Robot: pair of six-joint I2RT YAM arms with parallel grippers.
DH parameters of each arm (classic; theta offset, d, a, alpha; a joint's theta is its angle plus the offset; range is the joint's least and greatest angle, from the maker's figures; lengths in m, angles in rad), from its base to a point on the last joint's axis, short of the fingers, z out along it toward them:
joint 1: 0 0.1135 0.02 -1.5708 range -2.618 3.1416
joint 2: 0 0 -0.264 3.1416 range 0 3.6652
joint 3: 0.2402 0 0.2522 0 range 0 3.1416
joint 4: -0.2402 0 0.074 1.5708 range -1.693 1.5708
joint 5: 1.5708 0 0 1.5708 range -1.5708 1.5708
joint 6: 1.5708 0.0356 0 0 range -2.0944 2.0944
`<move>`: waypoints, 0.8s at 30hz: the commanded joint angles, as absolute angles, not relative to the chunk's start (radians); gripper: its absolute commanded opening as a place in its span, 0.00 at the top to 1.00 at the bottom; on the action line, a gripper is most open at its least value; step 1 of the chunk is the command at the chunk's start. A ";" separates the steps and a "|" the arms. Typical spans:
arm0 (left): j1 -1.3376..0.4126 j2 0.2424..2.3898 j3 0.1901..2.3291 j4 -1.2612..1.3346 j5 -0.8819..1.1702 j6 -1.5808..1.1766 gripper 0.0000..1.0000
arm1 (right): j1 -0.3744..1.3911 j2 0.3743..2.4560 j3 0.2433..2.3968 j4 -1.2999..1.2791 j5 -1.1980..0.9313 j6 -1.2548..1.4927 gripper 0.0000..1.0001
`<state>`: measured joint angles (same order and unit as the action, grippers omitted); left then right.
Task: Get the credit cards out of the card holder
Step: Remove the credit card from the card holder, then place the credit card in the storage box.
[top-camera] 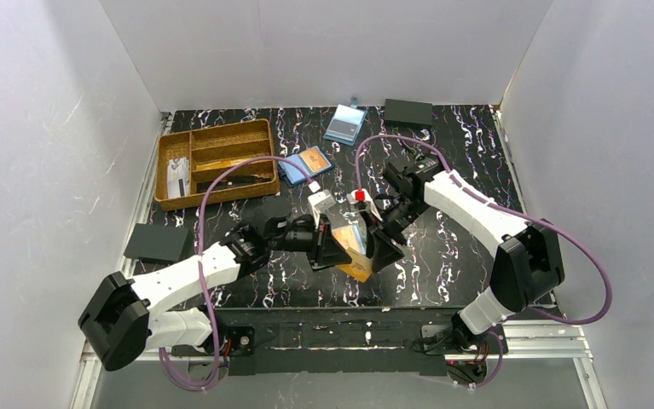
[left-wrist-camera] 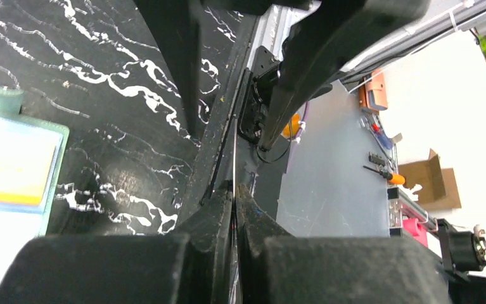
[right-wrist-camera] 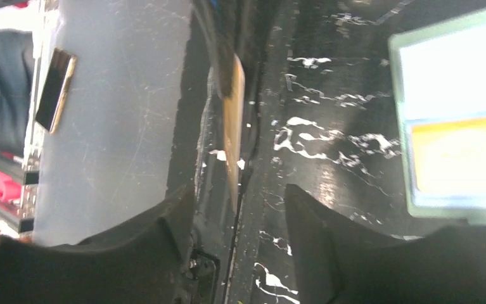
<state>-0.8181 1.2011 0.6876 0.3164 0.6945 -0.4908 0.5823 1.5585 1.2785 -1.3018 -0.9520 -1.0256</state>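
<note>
One thin, flat gold card (right-wrist-camera: 232, 120) sits clamped edge-on in the left tool (left-wrist-camera: 234, 193); the right tool (right-wrist-camera: 239, 190) stands with jaws apart.

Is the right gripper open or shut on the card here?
Open. In the right wrist view the right gripper has its jaws apart, the edge-on card between them; the left gripper is shut on it.

tray (top-camera: 212, 162) back-left on table (top-camera: 460, 256) | holder (top-camera: 306, 164) just right of tray | second holder (top-camera: 345, 124) behind it | box (top-camera: 408, 112) back-right | card (top-camera: 359, 266) centre-front between left tool (top-camera: 337, 247) and right tool (top-camera: 380, 247)
</note>
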 commanded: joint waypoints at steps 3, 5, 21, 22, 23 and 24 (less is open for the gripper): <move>-0.666 1.002 0.544 0.287 0.634 -0.506 1.00 | 0.385 1.445 1.251 -1.116 -0.904 -0.839 0.25; -0.589 0.961 0.522 0.277 0.635 -0.513 1.00 | 0.261 1.404 1.226 -1.081 -0.865 -0.809 0.21; 0.030 1.468 1.034 0.144 0.944 -0.513 1.00 | 0.064 1.400 1.145 -0.786 -0.791 -0.715 0.11; 0.056 1.490 1.080 0.121 0.932 -0.509 1.00 | 0.063 1.420 1.154 -0.772 -0.805 -0.715 0.11; 0.074 1.512 1.133 0.060 0.896 -0.481 1.00 | 0.062 1.443 1.167 -0.769 -0.827 -0.716 0.11; 0.081 1.536 1.187 -0.036 0.837 -0.425 1.00 | 0.061 1.474 1.190 -0.782 -0.842 -0.728 0.12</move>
<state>0.0166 1.4891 1.0260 0.1501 0.8822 -0.5018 0.0708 1.4090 1.1351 -0.8349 -0.7937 -0.7170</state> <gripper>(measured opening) 0.010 0.887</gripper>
